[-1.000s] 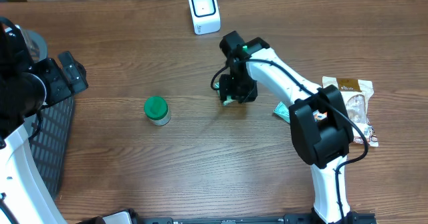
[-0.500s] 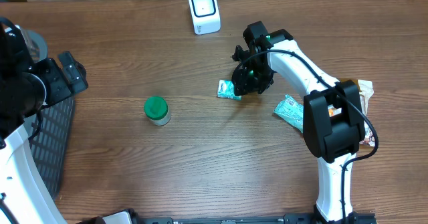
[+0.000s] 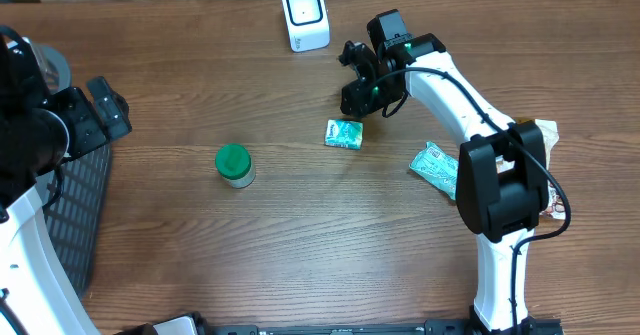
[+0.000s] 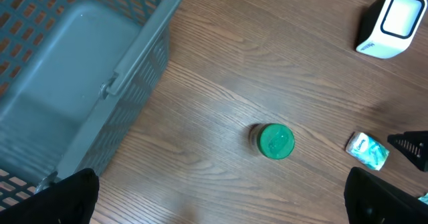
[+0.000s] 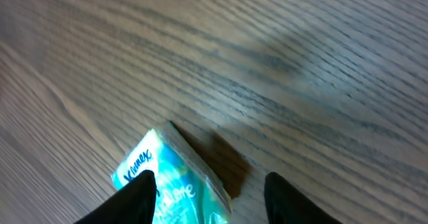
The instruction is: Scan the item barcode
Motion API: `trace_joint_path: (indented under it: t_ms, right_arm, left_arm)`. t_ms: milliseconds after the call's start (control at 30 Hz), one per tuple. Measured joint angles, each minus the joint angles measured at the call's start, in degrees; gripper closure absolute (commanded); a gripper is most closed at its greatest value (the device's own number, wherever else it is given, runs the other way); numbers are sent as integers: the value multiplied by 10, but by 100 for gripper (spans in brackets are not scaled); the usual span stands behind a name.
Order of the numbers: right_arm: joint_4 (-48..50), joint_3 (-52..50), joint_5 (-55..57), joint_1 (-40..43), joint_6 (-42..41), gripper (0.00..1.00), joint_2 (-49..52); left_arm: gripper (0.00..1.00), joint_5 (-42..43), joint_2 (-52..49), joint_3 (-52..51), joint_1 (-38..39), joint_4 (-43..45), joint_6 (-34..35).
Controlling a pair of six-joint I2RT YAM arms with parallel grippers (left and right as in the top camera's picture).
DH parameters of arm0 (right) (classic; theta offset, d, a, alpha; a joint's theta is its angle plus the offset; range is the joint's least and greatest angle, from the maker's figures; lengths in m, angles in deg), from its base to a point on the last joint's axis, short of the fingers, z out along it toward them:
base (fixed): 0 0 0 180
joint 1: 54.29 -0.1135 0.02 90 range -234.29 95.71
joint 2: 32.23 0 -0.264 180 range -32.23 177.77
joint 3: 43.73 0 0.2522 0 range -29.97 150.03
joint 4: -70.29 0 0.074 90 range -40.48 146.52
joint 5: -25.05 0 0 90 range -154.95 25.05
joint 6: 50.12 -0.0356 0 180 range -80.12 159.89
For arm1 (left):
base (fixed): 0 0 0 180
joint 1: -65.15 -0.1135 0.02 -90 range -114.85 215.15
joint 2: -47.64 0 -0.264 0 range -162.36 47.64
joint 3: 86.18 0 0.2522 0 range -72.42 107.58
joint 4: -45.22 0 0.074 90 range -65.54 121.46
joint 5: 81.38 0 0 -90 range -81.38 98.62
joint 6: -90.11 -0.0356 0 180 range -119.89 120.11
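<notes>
Right hand (image 5: 208,176) hovers over the tabletop (image 3: 300,235) with its fingers partly apart and nothing between them. The teal tissue pack (image 3: 344,134) lies flat on the wood near the middle of the overhead frame, just below that hand and apart from the white scanner (image 3: 305,16) at top center. Left hand (image 4: 219,184) is spread wide and empty.

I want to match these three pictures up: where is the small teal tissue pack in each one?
Overhead: the tissue pack lies flat on the wood, just right of centre.
Left wrist: tissue pack at the lower right, near the edge.
Right wrist: tissue pack at the bottom, left of centre, cut off by the lower edge.
Shared landmark: the white scanner, top centre overhead and top right in the left wrist view; the right wrist view does not show it.
</notes>
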Motion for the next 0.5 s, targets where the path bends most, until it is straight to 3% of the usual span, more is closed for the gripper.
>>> trace_joint_path:
  t_ms: [167,333,400,500]
  right_arm:
    - [-12,0,-1,0,12,56,4]
    - [-20,0,-14,0,1,57,17]
    - [-19,0,-26,0,-2,64,19]
    - [5,-2,-30,0,-14,85,20]
  left_arm:
    - [0,0,0,0,0,0,0]
    - [0,0,0,0,0,0,0]
    - [0,0,0,0,0,0,0]
    - [0,0,0,0,0,0,0]
